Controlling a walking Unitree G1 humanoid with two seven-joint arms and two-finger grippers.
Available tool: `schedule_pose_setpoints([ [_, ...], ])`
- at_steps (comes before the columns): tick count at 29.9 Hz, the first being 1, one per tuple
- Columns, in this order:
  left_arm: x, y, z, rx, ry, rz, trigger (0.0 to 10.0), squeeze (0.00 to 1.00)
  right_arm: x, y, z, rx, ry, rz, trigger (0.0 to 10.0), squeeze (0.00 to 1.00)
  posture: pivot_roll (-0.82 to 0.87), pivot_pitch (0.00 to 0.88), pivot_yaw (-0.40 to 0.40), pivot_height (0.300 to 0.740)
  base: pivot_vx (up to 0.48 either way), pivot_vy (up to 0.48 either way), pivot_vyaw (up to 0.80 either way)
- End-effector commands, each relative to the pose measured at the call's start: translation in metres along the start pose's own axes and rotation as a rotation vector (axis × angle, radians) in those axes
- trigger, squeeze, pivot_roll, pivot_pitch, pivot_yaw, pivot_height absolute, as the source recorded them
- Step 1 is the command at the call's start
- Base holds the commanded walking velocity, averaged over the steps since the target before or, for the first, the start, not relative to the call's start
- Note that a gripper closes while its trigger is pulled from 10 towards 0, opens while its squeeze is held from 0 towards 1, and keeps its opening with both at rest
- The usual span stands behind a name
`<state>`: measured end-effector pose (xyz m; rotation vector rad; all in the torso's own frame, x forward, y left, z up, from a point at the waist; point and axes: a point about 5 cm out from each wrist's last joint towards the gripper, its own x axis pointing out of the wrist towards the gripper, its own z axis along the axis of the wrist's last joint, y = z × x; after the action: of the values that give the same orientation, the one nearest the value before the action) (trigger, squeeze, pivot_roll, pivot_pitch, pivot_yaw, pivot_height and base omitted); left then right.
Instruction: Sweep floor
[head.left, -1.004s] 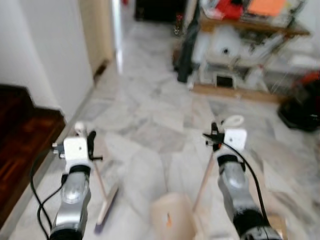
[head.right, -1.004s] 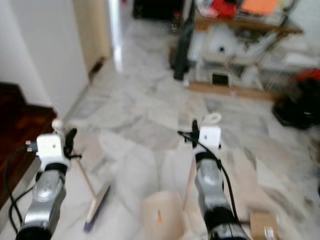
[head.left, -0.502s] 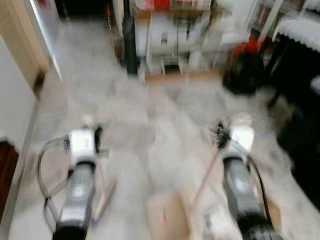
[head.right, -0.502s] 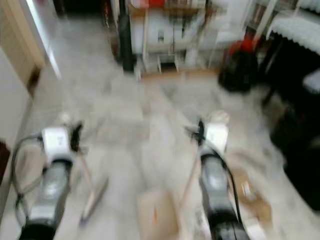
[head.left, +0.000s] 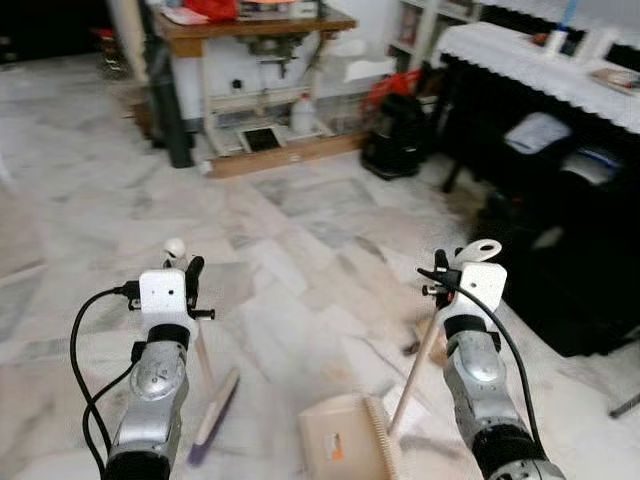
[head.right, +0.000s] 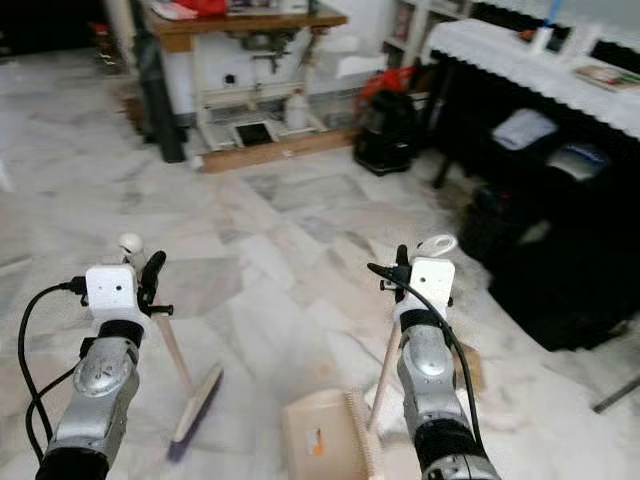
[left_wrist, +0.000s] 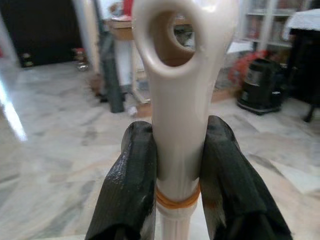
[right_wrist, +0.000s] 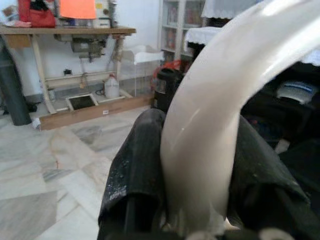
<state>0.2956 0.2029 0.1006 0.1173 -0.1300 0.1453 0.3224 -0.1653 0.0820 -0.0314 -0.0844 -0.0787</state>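
Head views: left gripper (head.left: 188, 285) clenched on the upper end of the broom (head.left: 213, 418), whose wooden stick slants down to a bristle head resting on the marble floor (head.left: 300, 230) between the 2 arms; right gripper (head.left: 442, 282) clenched on the top of the dustpan (head.left: 345, 436) handle, pan sitting flat on the floor just right of the bristles. A wooden table (head.left: 250, 22) and a black vacuum (head.left: 400, 135) stand well ahead. Left wrist view: both black fingers (left_wrist: 131, 185) pinch the cream plastic cap of the broom, just below its hanging hole and above an orange band. Right wrist view: fingers (right_wrist: 137, 165) close around the cream loop of the dustpan handle. Judgement: both tools look light and stiff; glossy plastic caps could slip or twist, so a hold lower on the wooden stick would steer better. No brand or legible writing; a small orange mark on the pan is unreadable
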Motion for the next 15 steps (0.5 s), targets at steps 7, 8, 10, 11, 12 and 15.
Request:
schedule_pose_setpoints([
  [7, 0.0038, -0.0058, 0.0106, -0.008, -0.05, -0.018, 10.0, 0.0, 0.0035, -0.0062, 0.0083, 0.009, -0.037, -0.023, 10.0, 0.0, 0.11, 0.0, -0.052, 0.74, 0.0, 0.13, -0.79],
  [8, 0.0038, -0.0058, 0.0106, -0.008, -0.05, -0.018, 10.0, 0.0, 0.0035, -0.0062, 0.0083, 0.009, -0.037, -0.023, 10.0, 0.0, 0.11, 0.0, -0.052, 0.74, 0.0, 0.0, -0.79],
  [10, 0.0038, -0.0057, 0.0109, -0.006, -0.053, -0.019, 10.0, 0.0, 0.0036, -0.0061, 0.0085, 0.008, -0.038, -0.023, 10.0, 0.0, 0.11, 0.0, -0.052, 0.74, 0.0, 0.3, -0.79],
  [11, 0.0038, -0.0056, 0.011, -0.006, -0.054, -0.02, 10.0, 0.0, 0.0036, -0.006, 0.0085, 0.008, -0.038, -0.023, 10.0, 0.0, 0.11, 0.0, -0.052, 0.74, 0.0, 0.259, -0.79],
  [12, 0.0038, -0.0056, 0.0113, -0.002, -0.057, -0.021, 10.0, 0.0, 0.0036, -0.006, 0.0086, 0.008, -0.038, -0.023, 10.0, 0.0, 0.11, 0.0, -0.052, 0.74, 0.0, 0.0, -0.79],
  [15, 0.0038, -0.0054, 0.0115, 0.0, -0.058, -0.02, 10.0, 0.0, 0.0036, -0.0061, 0.0086, 0.009, -0.038, -0.022, 10.0, 0.0, 0.11, 0.0, -0.052, 0.74, 0.0, 0.0, -0.79],
])
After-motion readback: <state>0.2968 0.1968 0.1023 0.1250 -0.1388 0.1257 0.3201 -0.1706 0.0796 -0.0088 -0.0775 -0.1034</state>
